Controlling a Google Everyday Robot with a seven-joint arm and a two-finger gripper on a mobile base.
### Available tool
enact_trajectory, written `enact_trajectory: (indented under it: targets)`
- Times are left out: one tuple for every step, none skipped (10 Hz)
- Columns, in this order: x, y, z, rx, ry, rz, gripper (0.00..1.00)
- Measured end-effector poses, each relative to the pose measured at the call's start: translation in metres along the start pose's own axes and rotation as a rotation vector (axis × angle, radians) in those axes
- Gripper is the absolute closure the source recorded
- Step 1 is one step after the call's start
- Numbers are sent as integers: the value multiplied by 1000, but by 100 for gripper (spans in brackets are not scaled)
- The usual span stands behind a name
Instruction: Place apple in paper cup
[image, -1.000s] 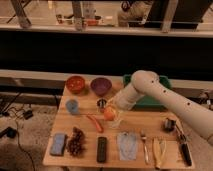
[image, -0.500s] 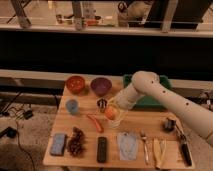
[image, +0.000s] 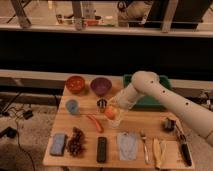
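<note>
Barely anything has shifted vs 0.5 s ago: arm holds about the same reach over the table centre, and the gripper (image: 113, 107) hangs in the same spot w/ the apple (image: 110, 113) at its tip. Apple shows as an orange blob right under the jaws, apparently inside or at the rim of the paper cup (image: 115, 118), whose pale wall sits just below and around it; can't tell if the jaws are clamped on the fruit or already parted. Red chili (image: 95, 123) lies just left of the jaws, blue cup (image: 72, 106) further left, purple bowl (image: 100, 86) behind. To do this step well, IMO: keep apple centred over the rim, lower straight, release only once it's seated, then lift vertically so the light cup isn't tipped or dragged toward the chili.
</note>
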Motion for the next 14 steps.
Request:
enact_trajectory:
  targets:
    - [0,0,0,0,0,0,60]
    - [0,0,0,0,0,0,50]
    - [0,0,0,0,0,0,40]
    - [0,0,0,0,0,0,30]
    - [0,0,0,0,0,0,21]
    - [0,0,0,0,0,0,20]
    - [0,0,0,0,0,0,20]
    - [0,0,0,0,0,0,20]
    - [0,0,0,0,0,0,20]
    - [0,0,0,0,0,0,20]
    - [0,0,0,0,0,0,20]
    - [0,0,0,0,0,0,20]
    - [0,0,0,0,0,0,20]
    - [0,0,0,0,0,1,20]
